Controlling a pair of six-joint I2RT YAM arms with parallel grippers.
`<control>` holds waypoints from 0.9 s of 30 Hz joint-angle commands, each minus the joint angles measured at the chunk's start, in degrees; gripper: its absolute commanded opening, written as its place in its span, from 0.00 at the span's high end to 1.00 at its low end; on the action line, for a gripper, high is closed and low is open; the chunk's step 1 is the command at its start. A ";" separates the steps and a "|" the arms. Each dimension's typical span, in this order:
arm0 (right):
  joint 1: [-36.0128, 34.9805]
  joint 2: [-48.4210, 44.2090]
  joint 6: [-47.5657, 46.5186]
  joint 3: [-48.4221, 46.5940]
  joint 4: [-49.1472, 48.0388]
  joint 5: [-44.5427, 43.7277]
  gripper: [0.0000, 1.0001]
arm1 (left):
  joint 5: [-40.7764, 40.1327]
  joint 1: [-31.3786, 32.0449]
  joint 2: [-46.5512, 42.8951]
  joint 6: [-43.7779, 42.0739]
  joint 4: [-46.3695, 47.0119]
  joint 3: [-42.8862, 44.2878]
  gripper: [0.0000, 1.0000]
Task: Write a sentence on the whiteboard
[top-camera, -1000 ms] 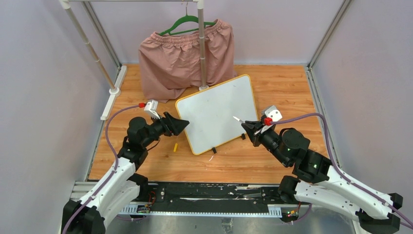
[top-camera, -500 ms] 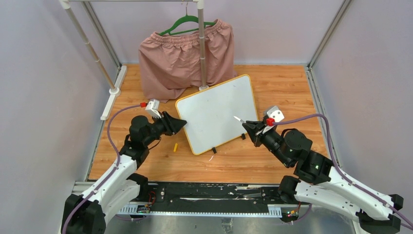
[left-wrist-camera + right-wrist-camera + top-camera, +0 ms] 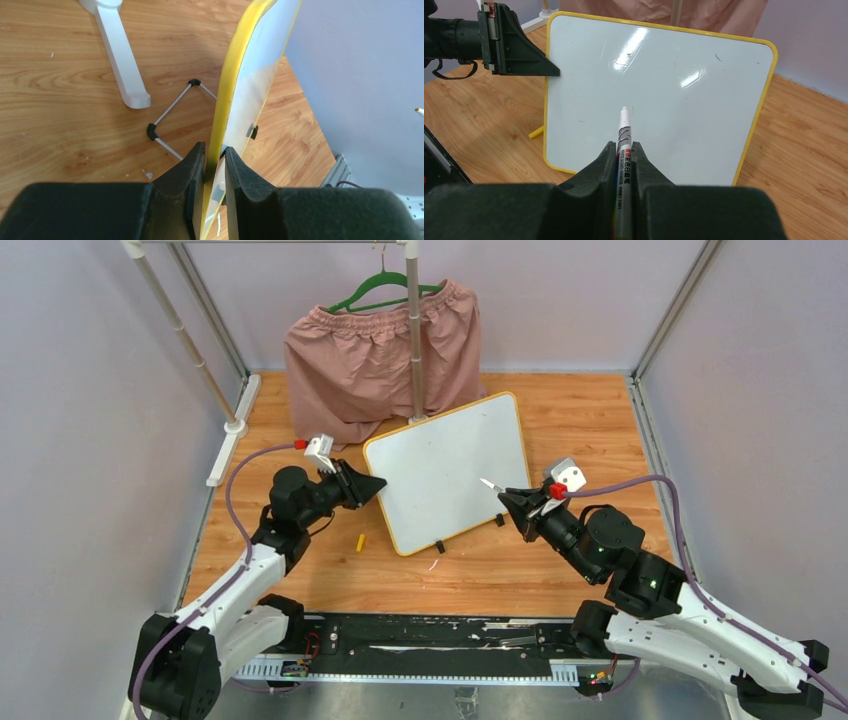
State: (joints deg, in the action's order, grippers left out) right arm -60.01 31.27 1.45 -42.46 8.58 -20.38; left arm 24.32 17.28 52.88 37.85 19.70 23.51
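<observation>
Left tool (image 3: 214, 150) now astride whiteboard (image 3: 262, 65) edge

Yellow-framed whiteboard (image 3: 445, 472) stands tilted back, its face nearly clean.

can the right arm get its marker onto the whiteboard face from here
Probably yes: the marker in the right gripper points at the whiteboard, nothing between; the left gripper pinches only its edge.

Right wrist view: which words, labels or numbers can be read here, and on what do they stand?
On the marker: small print along the barrel, too small and blurred to read.
On the whiteboard: no writing, only faint marks.
</observation>
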 commanded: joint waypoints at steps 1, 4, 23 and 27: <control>-0.02 -0.86 0.39 0.65 -0.38 0.86 1.00 | 1.91 -0.40 1.95 -0.83 4.11 2.43 0.79; -0.02 -0.94 0.33 0.67 -0.04 0.83 1.00 | 2.29 -0.41 3.02 -0.99 4.80 3.00 0.80; -0.02 0.24 -0.24 1.04 -0.42 1.66 1.00 | 0.14 -0.42 -4.02 -1.91 -1.30 0.31 0.30; -0.02 0.99 -0.26 1.15 -1.26 2.12 1.00 | -1.90 -0.40 -7.49 -3.05 -6.04 0.62 0.29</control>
State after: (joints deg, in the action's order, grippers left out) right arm -60.01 31.92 1.43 -41.98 8.64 -19.42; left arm 24.73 17.02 48.64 36.73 18.35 23.59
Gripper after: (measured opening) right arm 0.140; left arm 0.710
